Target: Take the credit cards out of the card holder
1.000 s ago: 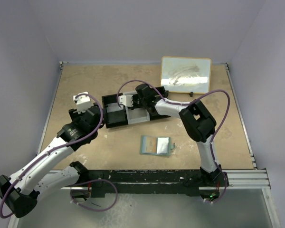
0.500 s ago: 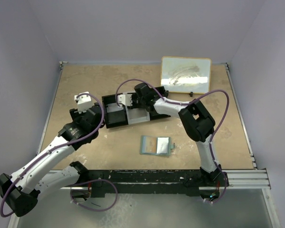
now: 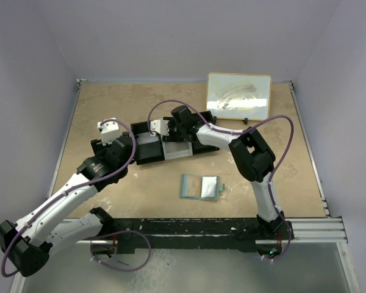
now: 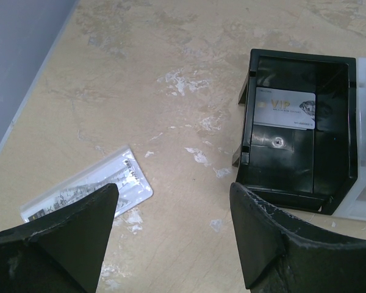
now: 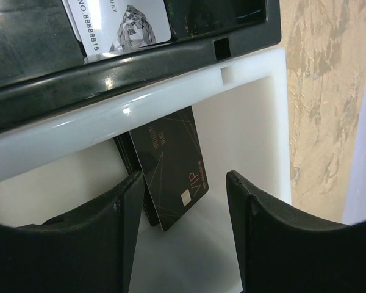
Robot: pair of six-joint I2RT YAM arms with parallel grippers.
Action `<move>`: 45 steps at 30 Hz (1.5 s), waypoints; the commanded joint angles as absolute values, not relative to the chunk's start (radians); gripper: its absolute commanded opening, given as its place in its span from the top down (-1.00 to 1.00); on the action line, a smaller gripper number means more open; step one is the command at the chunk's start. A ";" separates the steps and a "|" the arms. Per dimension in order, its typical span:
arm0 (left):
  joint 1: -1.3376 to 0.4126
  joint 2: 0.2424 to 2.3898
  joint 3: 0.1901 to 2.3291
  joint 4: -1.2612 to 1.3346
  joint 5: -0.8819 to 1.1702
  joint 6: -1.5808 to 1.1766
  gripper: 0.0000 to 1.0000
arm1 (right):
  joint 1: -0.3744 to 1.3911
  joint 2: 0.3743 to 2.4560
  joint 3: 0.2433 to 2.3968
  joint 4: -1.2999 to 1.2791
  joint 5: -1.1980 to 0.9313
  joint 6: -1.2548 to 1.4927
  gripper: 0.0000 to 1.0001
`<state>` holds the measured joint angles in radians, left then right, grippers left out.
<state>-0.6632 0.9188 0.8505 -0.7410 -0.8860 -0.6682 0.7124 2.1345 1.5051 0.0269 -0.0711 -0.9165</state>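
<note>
My right tool (image 5: 183,190), open and empty above the tray (image 5: 140,104), may snag the leaning dark card (image 5: 171,165) (left tool (image 4: 174,198) gapes, also empty).

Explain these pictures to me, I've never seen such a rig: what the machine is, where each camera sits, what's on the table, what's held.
Two robot arms are bolted to the near edge of the table. One picture looks down from above; the other two come from cameras on each wrist. On the table lie an opened card holder, a clear packet and a three-compartment tray. A light VIP card lies in a black compartment; a dark card leans in the white one. The left gripper is open and empty. The right gripper, also open, straddles the dark card without pinching it.
</note>
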 commanded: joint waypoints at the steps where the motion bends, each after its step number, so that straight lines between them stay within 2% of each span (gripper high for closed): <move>1: -0.661 0.921 0.871 -0.719 -0.891 -0.650 -0.43 | 0.717 2.131 1.544 0.024 -0.082 -0.870 -0.18; 22: -0.661 0.951 0.870 -0.715 -0.868 -0.643 -0.43 | 0.716 2.003 1.496 0.077 -0.044 -0.780 -0.20; 27: -0.661 0.948 0.871 -0.715 -0.867 -0.643 -0.43 | 0.716 1.835 1.431 0.188 0.039 -0.463 -0.16; 29: -0.661 0.945 0.870 -0.713 -0.867 -0.643 -0.43 | 0.714 1.747 1.372 0.203 0.184 -0.217 -0.21; 30: -0.661 0.947 0.871 -0.713 -0.867 -0.641 -0.43 | 0.712 1.702 1.346 0.179 0.280 -0.057 -0.12; 31: -0.661 0.946 0.870 -0.713 -0.867 -0.641 -0.43 | 0.706 1.663 1.325 0.120 0.308 0.087 -0.16; 33: -0.660 0.949 0.871 -0.713 -0.867 -0.641 -0.43 | 0.660 1.592 1.267 0.013 0.149 0.275 -0.28; 35: -0.661 0.952 0.871 -0.713 -0.867 -0.643 -0.43 | 0.637 1.509 1.168 -0.011 0.011 0.412 -0.53; 37: -0.660 0.952 0.870 -0.712 -0.867 -0.642 -0.43 | 0.641 1.441 1.076 -0.040 0.051 0.517 -0.83; 39: -0.660 0.951 0.868 -0.710 -0.865 -0.643 -0.43 | 0.655 1.370 0.967 -0.057 0.073 0.632 -0.98; 42: -0.660 0.957 0.868 -0.710 -0.865 -0.642 -0.43 | 0.748 1.277 0.843 -0.099 0.190 0.793 -0.98; 45: -0.660 0.968 0.868 -0.711 -0.868 -0.644 -0.43 | 0.892 1.239 0.804 -0.231 0.372 0.989 -0.90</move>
